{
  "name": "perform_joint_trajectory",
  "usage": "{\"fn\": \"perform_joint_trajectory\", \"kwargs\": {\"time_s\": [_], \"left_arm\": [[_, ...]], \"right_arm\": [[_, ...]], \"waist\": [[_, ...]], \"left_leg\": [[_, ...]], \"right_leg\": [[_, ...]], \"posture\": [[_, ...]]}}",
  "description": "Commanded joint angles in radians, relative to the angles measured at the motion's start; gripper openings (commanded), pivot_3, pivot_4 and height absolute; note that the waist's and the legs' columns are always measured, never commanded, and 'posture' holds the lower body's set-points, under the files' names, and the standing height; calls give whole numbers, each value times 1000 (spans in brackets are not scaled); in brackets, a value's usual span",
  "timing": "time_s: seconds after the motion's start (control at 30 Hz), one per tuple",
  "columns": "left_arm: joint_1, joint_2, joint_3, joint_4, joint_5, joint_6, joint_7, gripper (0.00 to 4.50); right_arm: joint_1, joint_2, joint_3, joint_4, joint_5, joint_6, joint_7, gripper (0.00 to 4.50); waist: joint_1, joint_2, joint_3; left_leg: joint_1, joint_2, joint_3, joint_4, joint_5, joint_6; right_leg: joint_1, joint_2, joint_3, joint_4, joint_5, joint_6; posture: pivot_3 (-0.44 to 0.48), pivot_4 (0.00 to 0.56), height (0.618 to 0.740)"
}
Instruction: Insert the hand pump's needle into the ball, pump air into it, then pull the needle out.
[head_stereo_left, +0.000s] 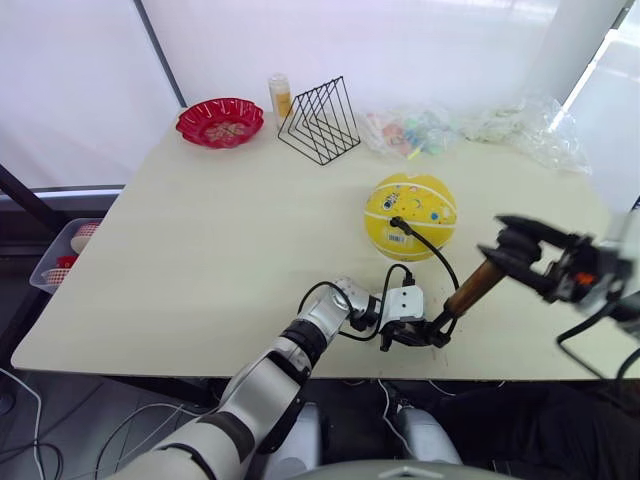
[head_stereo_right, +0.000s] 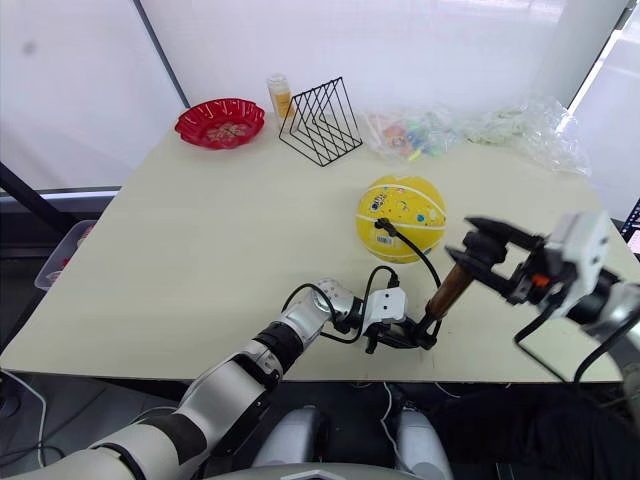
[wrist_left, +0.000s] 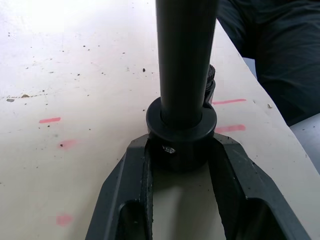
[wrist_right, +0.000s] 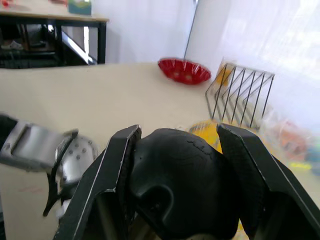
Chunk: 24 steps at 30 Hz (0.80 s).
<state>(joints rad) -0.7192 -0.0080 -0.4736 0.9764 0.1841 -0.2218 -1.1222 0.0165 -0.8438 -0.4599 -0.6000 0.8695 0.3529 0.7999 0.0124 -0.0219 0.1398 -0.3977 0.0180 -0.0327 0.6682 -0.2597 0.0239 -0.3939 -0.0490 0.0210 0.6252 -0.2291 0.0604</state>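
1. Left gripper (head_stereo_left: 418, 338) low at the near edge of the table (head_stereo_left: 200, 260), its two black fingers (wrist_left: 131, 190) closed against the black bottom cap of the hand pump (head_stereo_left: 472, 291), one finger on each side of the cap.
2. Right gripper (head_stereo_right: 478, 252) raised above the table on the right, fingers clamped on the rounded black T-handle (wrist_right: 175, 185) at the pump's upper end, one finger on each flank of it.
3. Pump tilted: base down by the left gripper at the table's front edge, gold-bronze barrel rising up and to the right toward the right gripper.
4. Thin black hose (head_stereo_left: 432, 248) arcing from the pump's lower part up and back to the ball (head_stereo_left: 411, 215), ending in a small black fitting (head_stereo_left: 397, 223) that sits against the ball's near, upper face.
5. Needle itself too small to make out; cannot tell how deep it sits in the ball.
6. Ball yellow with small printed pictures and a white label, resting on the table just behind the pump and between the two grippers.
7. Farther back on the table: a black wire rack (head_stereo_left: 320, 121), a red bowl (head_stereo_left: 220, 121) to its left, and a small jar with an orange-yellow filling (head_stereo_left: 280, 95) between and behind them.
8. Crumpled clear plastic bags (head_stereo_left: 470, 128) with coloured bits inside along the back right.
9. Basket (head_stereo_left: 62, 251) off the table's left side, low down.
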Motion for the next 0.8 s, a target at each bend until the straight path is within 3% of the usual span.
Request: {"fn": "perform_joint_trajectory", "kwargs": {"time_s": [0.03,0.23,0.53,0.8], "left_arm": [[46,43,-40,114,73,67,20,1097],[45,44,-42,115,75,65,17,1097],[45,38,-42,113,74,68,20,1097],[39,44,-38,118,71,67,24,1097]], "right_arm": [[-45,-29,-98,-37,101,37,-28,1938],[-99,-73,-131,-37,155,98,-44,1938],[49,61,113,-42,-103,20,-17,1938],[163,236,360,152,-397,-221,11,1938]], "waist": [[1,-3,1],[1,-2,4],[0,-6,0],[-3,-13,-10]], "left_leg": [[0,0,-1,0,0,0],[-1,0,1,0,0,0],[0,1,0,0,0,0],[2,3,-1,0,0,0]], "right_leg": [[0,1,-1,0,0,0],[-1,-1,1,0,0,-1],[0,0,0,0,0,0],[1,1,-1,0,0,0]], "posture": [[0,150,740],[0,150,740],[0,150,740],[0,150,740]]}}
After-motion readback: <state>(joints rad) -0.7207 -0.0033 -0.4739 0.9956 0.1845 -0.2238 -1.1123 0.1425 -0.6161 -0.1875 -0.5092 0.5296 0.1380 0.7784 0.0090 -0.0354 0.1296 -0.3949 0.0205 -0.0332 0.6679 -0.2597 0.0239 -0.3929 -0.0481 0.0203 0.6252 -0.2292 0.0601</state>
